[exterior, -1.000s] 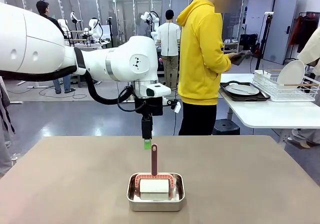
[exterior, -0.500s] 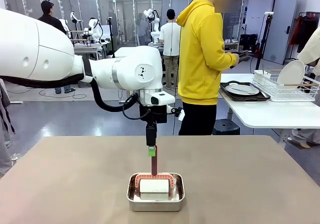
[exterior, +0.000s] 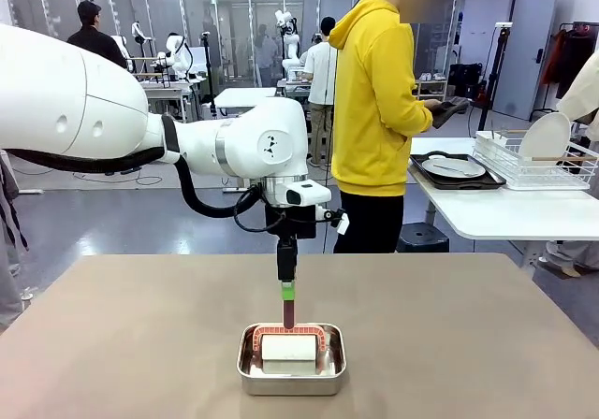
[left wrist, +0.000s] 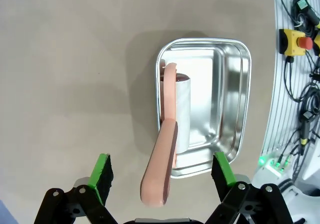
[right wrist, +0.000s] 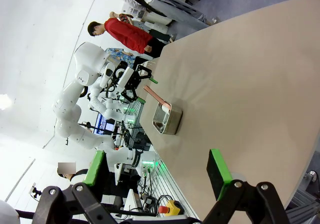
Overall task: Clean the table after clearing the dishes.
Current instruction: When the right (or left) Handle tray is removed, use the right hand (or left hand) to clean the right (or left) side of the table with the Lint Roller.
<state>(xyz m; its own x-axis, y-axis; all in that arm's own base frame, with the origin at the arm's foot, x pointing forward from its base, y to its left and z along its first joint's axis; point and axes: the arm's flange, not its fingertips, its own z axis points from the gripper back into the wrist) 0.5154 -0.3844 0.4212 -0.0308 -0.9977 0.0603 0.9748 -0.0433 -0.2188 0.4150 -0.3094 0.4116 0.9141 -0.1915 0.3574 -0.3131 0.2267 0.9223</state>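
Observation:
The taupe-brown table [exterior: 131, 344] carries a small steel pan [exterior: 291, 370] holding a white roller [exterior: 289, 348] in a pink frame, its pink handle [left wrist: 161, 176] standing up. My left gripper [exterior: 287, 293] points straight down over that handle. In the left wrist view the left gripper [left wrist: 161, 170] is open, with its green pads [left wrist: 102, 170] either side of the handle's end and apart from it. My right gripper [right wrist: 157, 166] is open and holds nothing, off beyond the table's edge. The dishes, a white plate with cutlery on a dark tray [exterior: 456, 170], lie on the white side table [exterior: 505, 215].
A person in a yellow hoodie [exterior: 379, 101] stands at the far side, turned toward the side table. A white dish rack [exterior: 533, 162] with an upright plate stands there too. Cables and a yellow box with a red button [left wrist: 295, 39] lie off the table's near edge.
My left gripper has come down and slightly to the right, from above and beside the roller handle to straddling its upper end. Its jaws have stayed open.

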